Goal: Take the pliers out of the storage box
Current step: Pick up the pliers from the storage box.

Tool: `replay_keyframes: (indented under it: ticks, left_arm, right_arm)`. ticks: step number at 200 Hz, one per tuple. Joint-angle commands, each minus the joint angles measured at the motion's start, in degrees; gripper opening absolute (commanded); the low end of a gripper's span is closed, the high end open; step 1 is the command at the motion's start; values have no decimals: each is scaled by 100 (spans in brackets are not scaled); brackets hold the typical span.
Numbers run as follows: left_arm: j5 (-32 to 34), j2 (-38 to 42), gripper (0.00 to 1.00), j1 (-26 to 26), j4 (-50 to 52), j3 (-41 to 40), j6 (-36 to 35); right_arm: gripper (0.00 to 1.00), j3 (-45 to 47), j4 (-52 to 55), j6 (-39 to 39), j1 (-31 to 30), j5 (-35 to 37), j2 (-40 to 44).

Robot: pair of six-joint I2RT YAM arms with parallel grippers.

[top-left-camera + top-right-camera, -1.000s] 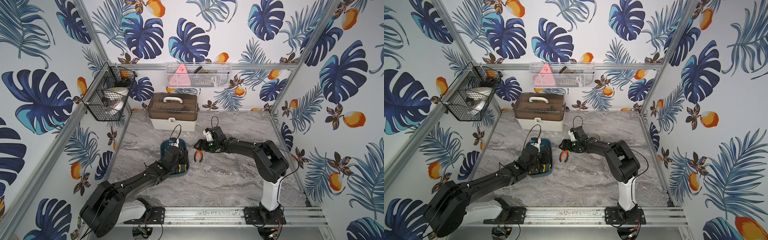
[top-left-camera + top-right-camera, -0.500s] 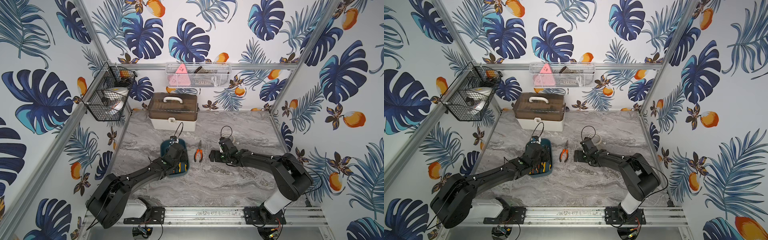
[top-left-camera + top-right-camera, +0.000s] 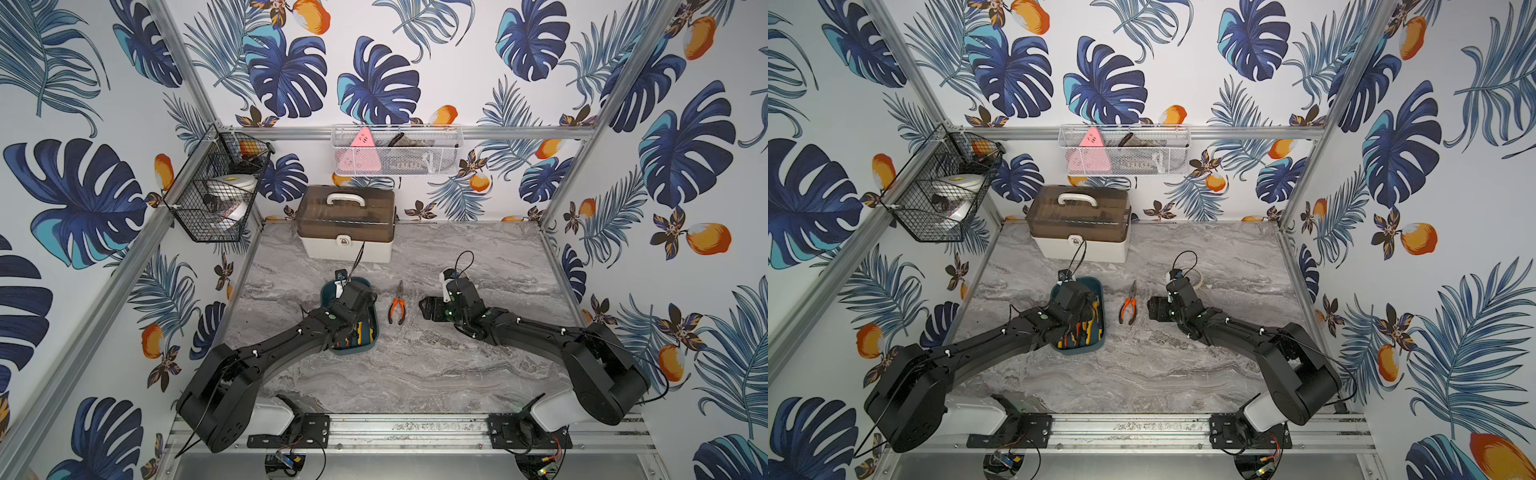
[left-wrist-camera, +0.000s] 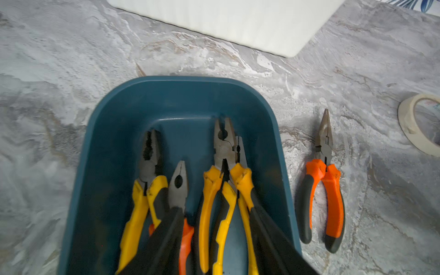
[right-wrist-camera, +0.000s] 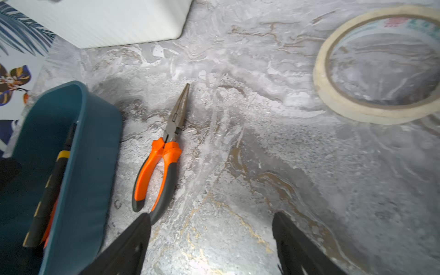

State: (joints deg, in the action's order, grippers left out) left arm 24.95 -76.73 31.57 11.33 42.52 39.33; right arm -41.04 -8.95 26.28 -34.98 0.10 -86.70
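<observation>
The dark teal storage box (image 3: 353, 350) (image 4: 181, 82) lies left of centre on the marble table. Inside it are yellow-handled pliers (image 4: 147, 166) (image 4: 221, 152) and an orange-handled pair (image 4: 178, 185). My left gripper (image 4: 215, 209) (image 3: 353, 328) reaches down into the box. Its jaws stand apart on either side of the yellow handles on the right; no firm grip shows. The long-nosed orange pliers (image 3: 397, 309) (image 3: 1128, 309) (image 5: 162, 162) lie flat on the table just right of the box. My right gripper (image 5: 212, 215) (image 3: 424, 309) hovers open and empty to their right.
A white case with a brown lid (image 3: 347, 224) stands behind the box. A roll of masking tape (image 5: 371, 71) (image 4: 414, 128) lies on the table behind my right wrist. A black wire basket (image 3: 216, 195) and a white one (image 3: 397, 151) hang on the walls.
My right gripper has let go of the long-nosed orange pliers, left them on the table and drawn back to the right. My left gripper has stayed over the box, shifting slightly.
</observation>
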Motion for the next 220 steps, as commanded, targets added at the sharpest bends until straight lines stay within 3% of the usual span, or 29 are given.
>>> replay_keyframes:
  ticks: [1, 43, 152, 173, 197, 220]
  left_arm:
    - [135, 138, 54, -3, 552, -129, 389]
    - [224, -144, 50, -36, 887, -135, 440]
    - [-189, -811, 36, -46, 383, -335, 633]
    - [-136, -643, 23, -48, 485, -308, 598]
    - [-11, -351, 1, -49, 686, -240, 492]
    - [-16, -28, 0, -46, 791, -194, 364]
  right_arm:
    - [82, -4, -301, -38, -9, -314, -49]
    - [82, -33, -327, -27, -8, -397, -82]
    - [78, -124, -234, -57, -4, -398, -216]
    - [77, -113, -263, -49, -9, -417, -216]
    - [77, -132, -259, -44, -9, -432, -249]
    - [77, -141, -270, -30, -3, -456, -282]
